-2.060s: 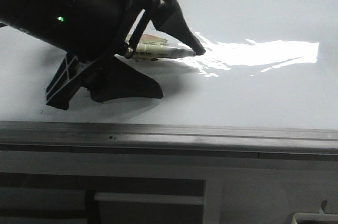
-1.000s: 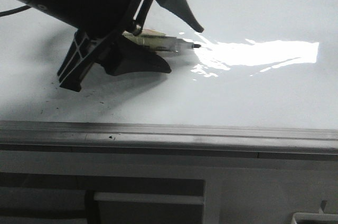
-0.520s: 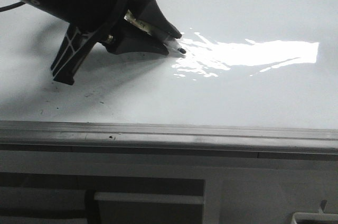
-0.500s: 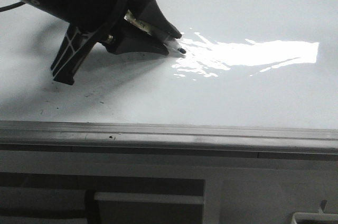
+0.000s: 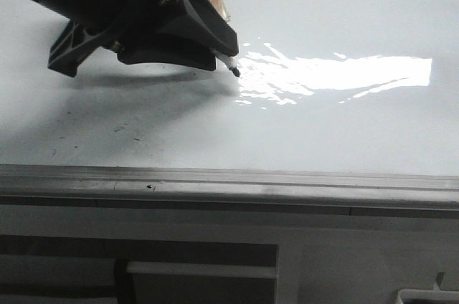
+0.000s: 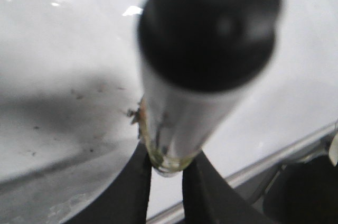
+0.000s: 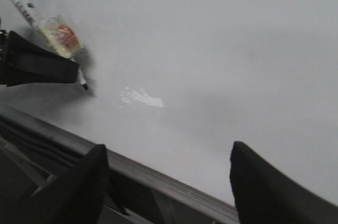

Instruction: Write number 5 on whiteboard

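A large glossy whiteboard (image 5: 323, 132) lies flat and fills most of the front view, with a grey metal frame edge (image 5: 229, 182) running along its near side. A bright band of glare (image 5: 344, 74) stretches across the board's right half.

The left claw (image 5: 215, 49), black and bulky, reaches in from the far left, low over the board. It is closed around a marker (image 5: 231, 66), whose thin dark tip pokes out to the right and meets the board just at the left end of the glare. The claw casts a soft shadow (image 5: 143, 103) on the board, nearer and to the left of the tip.

In the left wrist view the marker (image 6: 195, 76) appears very close and blurred: a pale barrel with a black end cap, pinched between two black fingers (image 6: 132, 192). Small dark specks (image 6: 84, 97) dot the board beside it.

In the right wrist view the right claw (image 7: 169, 182) hangs above the board's frame edge with its two black fingers (image 7: 79, 192) spread wide apart and nothing between them. The same view shows the marker (image 7: 53, 36) tilted, its tip down on the board, held by the left claw (image 7: 74, 73).

No strokes of the number 5 can be made out in any view; only faint specks and smudges (image 5: 122, 132) show on the board near the frame.
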{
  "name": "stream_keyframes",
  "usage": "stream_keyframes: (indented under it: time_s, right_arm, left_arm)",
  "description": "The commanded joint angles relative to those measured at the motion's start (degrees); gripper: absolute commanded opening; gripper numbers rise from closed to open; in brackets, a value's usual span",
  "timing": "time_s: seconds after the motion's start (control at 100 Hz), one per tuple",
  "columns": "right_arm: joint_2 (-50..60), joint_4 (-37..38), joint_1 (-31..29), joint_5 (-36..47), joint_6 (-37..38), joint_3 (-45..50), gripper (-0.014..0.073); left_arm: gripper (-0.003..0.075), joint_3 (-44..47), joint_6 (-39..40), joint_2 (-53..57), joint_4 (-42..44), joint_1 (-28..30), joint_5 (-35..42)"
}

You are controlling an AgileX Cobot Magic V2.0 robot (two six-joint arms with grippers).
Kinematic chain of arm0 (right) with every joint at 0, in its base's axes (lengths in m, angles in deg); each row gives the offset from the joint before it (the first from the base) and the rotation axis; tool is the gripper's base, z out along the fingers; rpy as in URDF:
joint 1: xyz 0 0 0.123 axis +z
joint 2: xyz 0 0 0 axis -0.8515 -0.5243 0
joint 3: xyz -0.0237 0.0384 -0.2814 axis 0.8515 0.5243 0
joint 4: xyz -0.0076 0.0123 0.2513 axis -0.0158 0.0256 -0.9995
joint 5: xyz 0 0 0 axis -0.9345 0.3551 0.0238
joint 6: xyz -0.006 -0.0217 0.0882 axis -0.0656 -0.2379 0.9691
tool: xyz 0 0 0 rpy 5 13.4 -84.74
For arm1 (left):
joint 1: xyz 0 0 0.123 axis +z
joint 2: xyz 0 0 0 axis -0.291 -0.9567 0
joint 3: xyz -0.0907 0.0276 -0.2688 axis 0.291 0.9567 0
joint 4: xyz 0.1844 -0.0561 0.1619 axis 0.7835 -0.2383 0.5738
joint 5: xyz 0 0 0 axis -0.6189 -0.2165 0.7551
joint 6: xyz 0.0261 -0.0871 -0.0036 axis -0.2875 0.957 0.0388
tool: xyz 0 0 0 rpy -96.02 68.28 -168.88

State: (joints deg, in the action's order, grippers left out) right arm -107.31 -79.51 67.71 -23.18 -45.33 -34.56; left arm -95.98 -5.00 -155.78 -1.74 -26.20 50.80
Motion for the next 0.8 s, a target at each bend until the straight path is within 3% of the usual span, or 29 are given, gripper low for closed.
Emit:
stream_keyframes:
  time_s: [0.0, 0.28, 0.49, 0.79]
  right_arm:
    - [-0.9, -8.1, -0.3, 2.4, -8.8, -1.7, 0.0439]
    - [-1.3, -24.9, -0.3, -4.6, -32.5, -2.7, 0.0439]
    - [-5.5, -26.4, 2.8, -5.8, -38.0, -7.7, 0.0439]
    - [-15.2, -26.4, 11.2, -7.9, -43.2, -12.6, 0.0439]
  left_arm:
    - [-0.002, -1.4, -0.2, 3.1, 7.1, -0.4, -2.9]
    - [-0.002, -1.4, -0.4, 5.5, 28.3, -0.4, -16.5]
    - [-0.002, -1.4, -10.0, 6.3, 33.1, -1.6, -25.4]
    - [-0.002, -3.0, -12.1, 6.8, 50.0, -14.3, -26.1]
